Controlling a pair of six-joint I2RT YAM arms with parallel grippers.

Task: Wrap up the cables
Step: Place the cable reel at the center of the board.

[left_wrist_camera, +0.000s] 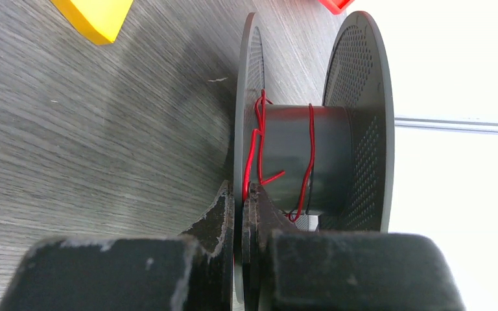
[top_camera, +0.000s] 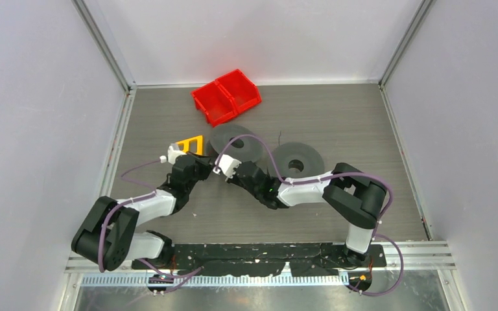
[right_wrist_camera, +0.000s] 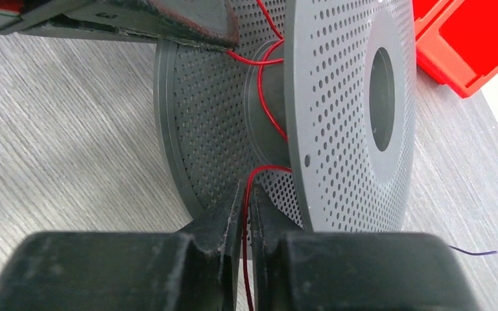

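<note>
A dark grey perforated spool [top_camera: 237, 144] is held tilted, its left side raised off the table. Thin red cable [left_wrist_camera: 259, 136] is wound loosely round its hub, also in the right wrist view [right_wrist_camera: 262, 103]. My left gripper [left_wrist_camera: 241, 191] is shut on the rim of the spool's lower flange [left_wrist_camera: 249, 78], with red cable beside the fingers; from above it [top_camera: 202, 162] is at the spool's left edge. My right gripper [right_wrist_camera: 246, 194] is slightly open around the red cable, which runs from between its fingers up to the hub of the spool [right_wrist_camera: 343, 129]. From above the right gripper [top_camera: 225, 164] is at the spool's near edge.
A second grey spool [top_camera: 297, 161] lies right of the first, partly under the right arm. A red two-part bin [top_camera: 225, 97] stands behind the spools. A yellow triangular piece [top_camera: 191, 144] lies left of them. A thin dark wire [right_wrist_camera: 473, 251] lies loose on the table.
</note>
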